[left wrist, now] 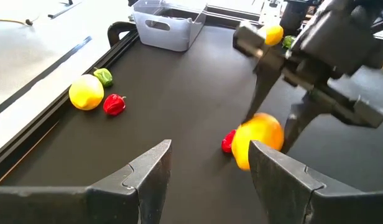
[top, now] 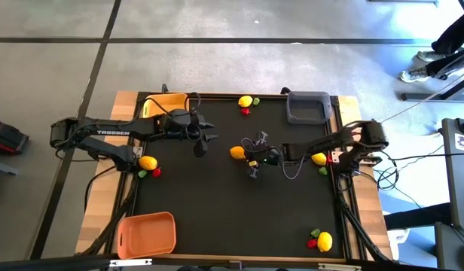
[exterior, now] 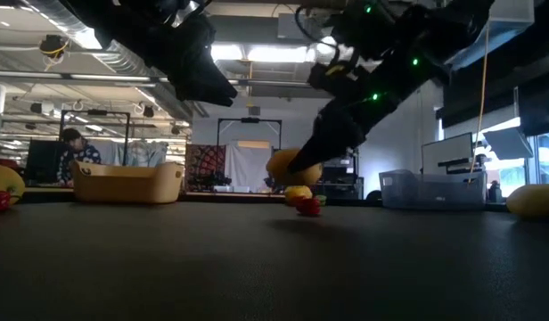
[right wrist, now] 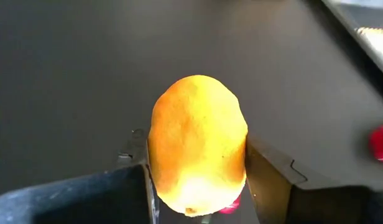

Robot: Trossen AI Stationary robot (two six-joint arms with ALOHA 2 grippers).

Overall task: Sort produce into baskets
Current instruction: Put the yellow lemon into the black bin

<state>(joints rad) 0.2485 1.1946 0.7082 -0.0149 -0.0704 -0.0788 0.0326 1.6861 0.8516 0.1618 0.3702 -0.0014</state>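
Note:
My right gripper [top: 245, 153] reaches in from the table's right and is shut on a yellow lemon [right wrist: 198, 143] over the middle of the black mat. A small red piece [left wrist: 227, 142] lies on the mat just beside it. My left gripper [left wrist: 210, 168] hangs open and empty above the mat, left of the lemon, pointing toward it. The yellow basket [top: 168, 102] stands at the far left, the grey basket [top: 307, 107] at the far right and the orange basket [top: 147, 232] at the near left. My right gripper pinches the lemon between its two fingers [right wrist: 272, 177], one on each of the lemon's long sides [right wrist: 238, 162]. The fingers come from the table's right, slanting down. The lemon [exterior: 292, 167] hangs clear above the mat.
More produce lies in small groups: a lemon with a red piece [top: 245, 102] at the far edge, a lemon with green and red pieces [top: 148, 163] at the left, a lemon with a green piece [top: 319, 159] at the right, and another group [top: 322, 241] near right. A person [exterior: 74, 147] sits beyond the table.

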